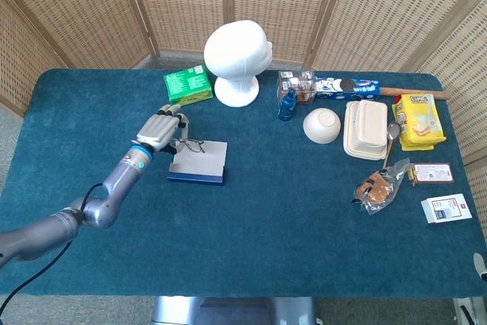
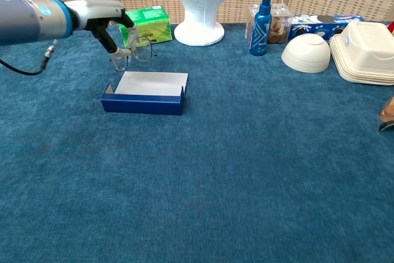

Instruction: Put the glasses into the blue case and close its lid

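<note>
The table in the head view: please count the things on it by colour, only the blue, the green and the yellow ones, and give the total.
Blue: 3, the blue case, the spray bottle, the cookie pack.
Green: 1, the green box.
Yellow: 1, the yellow snack bag.
Total: 5.

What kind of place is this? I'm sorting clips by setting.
Probably a staged test room, not a home: wicker screens wall off a blue-covered table strewn with unrelated props, such as a foam mannequin head, snack packets and a blue case.
</note>
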Available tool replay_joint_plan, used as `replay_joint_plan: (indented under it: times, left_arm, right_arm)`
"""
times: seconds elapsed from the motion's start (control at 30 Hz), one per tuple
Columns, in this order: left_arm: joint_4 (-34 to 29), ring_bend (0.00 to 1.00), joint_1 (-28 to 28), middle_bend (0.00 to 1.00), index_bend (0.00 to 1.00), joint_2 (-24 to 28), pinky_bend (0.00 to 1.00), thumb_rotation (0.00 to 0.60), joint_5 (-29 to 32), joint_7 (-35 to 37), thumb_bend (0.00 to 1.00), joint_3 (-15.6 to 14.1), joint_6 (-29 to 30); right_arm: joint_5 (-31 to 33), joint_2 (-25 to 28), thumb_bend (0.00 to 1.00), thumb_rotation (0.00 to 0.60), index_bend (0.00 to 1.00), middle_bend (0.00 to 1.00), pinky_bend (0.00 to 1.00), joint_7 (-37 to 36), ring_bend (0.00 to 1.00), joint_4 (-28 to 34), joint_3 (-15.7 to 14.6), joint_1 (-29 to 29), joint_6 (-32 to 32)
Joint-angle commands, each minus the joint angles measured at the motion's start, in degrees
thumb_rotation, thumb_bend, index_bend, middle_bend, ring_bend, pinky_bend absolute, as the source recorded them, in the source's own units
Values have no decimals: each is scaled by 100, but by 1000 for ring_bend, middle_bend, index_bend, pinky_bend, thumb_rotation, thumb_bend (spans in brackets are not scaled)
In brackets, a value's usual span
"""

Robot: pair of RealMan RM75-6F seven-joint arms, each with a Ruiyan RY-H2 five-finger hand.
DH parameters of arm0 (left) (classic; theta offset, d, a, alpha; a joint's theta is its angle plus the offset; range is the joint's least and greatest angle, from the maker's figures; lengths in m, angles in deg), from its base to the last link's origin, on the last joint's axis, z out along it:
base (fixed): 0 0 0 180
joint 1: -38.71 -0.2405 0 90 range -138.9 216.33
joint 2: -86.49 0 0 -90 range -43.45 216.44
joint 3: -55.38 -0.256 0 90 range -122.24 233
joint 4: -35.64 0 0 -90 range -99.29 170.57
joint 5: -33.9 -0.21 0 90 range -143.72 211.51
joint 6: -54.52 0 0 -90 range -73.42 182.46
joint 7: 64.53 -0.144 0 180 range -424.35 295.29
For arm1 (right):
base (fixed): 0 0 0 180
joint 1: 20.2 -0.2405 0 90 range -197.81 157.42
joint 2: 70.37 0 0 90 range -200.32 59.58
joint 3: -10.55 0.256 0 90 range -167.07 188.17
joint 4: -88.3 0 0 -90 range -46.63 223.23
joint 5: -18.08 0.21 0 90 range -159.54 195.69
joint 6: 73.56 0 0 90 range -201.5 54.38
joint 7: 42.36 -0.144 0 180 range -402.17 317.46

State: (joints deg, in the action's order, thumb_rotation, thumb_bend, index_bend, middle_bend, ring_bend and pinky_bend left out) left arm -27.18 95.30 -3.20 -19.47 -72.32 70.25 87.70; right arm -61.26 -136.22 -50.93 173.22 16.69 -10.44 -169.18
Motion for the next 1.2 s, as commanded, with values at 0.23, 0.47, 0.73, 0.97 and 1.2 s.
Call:
replay_joint_plan:
  times: [0.23, 0.47, 0.73, 0.97, 1.2]
  left_arm:
    - [733, 25, 474, 282, 687, -706, 0, 600, 123, -128, 437, -31, -282]
    - [668, 15, 590, 274, 681, -764, 0, 600, 246, -371, 434, -175, -340]
    - [319, 8, 588, 263, 680, -587, 0, 600, 678, -743, 430, -339, -188]
    - [-71, 0, 690, 234, 617, -302, 0, 600, 1307, -1128, 419, -599, -241]
    - [-318, 0, 804, 164, 357, -185, 0, 600, 1757, -1336, 376, -744, -97]
  right_arm:
    - [84, 14, 283, 593, 24, 137, 129, -190, 0, -104, 30, 139, -90]
    - [109, -14, 282, 580, 22, 137, 129, -296, 0, -205, 51, 161, -54]
    - [95, -26, 277, 590, 14, 137, 129, -379, 0, -280, 79, 159, -24]
    - [100, -60, 277, 585, 11, 137, 129, -413, 0, -325, 85, 158, 24]
    - [90, -65, 277, 584, 11, 137, 129, -425, 0, -340, 96, 153, 49]
